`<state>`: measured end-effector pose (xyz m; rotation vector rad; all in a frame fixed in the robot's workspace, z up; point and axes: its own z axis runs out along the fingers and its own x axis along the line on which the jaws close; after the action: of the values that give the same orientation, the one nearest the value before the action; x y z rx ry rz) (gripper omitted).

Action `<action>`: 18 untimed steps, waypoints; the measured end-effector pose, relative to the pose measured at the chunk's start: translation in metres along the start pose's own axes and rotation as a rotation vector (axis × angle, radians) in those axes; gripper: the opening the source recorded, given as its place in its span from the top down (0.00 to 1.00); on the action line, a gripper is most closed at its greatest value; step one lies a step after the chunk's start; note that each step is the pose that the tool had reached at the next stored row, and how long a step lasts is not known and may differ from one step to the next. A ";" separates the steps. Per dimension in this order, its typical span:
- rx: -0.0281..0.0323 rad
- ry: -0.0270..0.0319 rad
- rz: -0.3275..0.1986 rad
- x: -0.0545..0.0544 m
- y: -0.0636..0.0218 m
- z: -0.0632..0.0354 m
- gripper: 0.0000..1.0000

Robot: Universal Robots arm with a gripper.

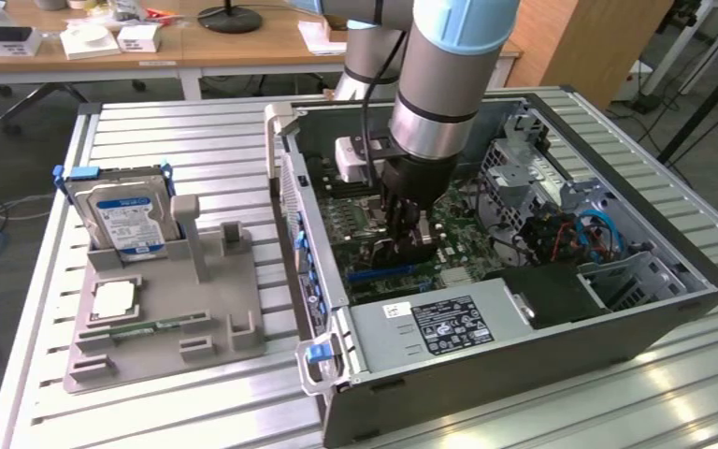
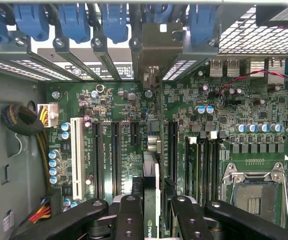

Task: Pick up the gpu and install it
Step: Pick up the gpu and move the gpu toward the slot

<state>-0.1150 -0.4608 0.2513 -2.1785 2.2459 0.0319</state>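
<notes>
Gripper (image 2: 154, 207) clamps 1 gpu (image 2: 151, 172), over 1 mobo (image 2: 118, 100)

One gpu (image 2: 152, 180), one hard drive (image 1: 120, 217), one memory stick (image 1: 147, 328), one processor chip (image 1: 113, 299), one holder tray (image 1: 216, 313), one computer case (image 1: 522, 365).

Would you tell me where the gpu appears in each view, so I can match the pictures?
Exterior view: the gpu stands inside the computer case, under the gripper.
Wrist view: the gpu sits edge-on between the gripper's fingers.
Shared landmark: the green motherboard beneath it.
</notes>
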 end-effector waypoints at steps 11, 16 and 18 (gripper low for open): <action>0.0000 0.0001 0.000 0.000 0.0000 0.0006 0.74; 0.0000 0.0000 0.000 0.000 0.0000 0.0008 0.74; 0.0001 -0.0002 0.000 0.000 0.0000 0.0012 0.74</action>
<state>-0.1150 -0.4608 0.2501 -2.1784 2.2457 0.0321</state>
